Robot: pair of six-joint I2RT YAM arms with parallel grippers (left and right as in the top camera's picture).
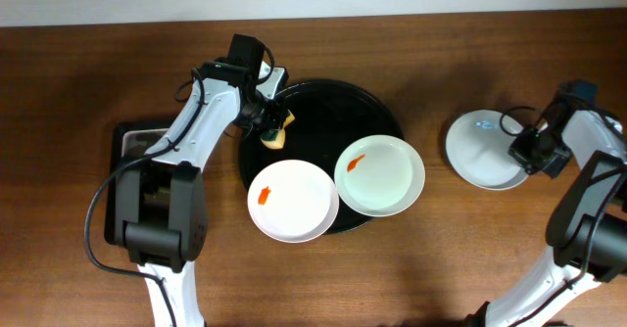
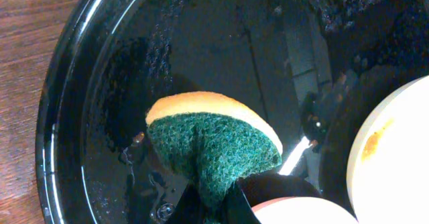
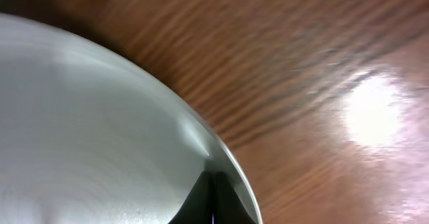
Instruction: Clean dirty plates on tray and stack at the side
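Left gripper: the jaws are closed on a sponge, yellow foam with a green scouring face. In the left wrist view the sponge is pinched at its lower end and bulges above the grip. It sits over the rear-left part of the round black tray, close to the glossy floor; contact cannot be confirmed.

Tray contents: two white plates. The front plate lies at the front-left and overhangs the rim, with an orange-red smear on its left side. The second plate lies at the front-right, also past the rim, with a smear at its upper left. Their edges meet; whether one overlaps the other cannot be told.

Right gripper: the jaws are closed, empty, just inside the right edge of a third plate. This plate rests on the wooden table to the right of the tray, apart from it. The right wrist view shows the white rim passing to the right of the closed fingertips.

A rectangular black tray sits at the left, partly under the left arm.
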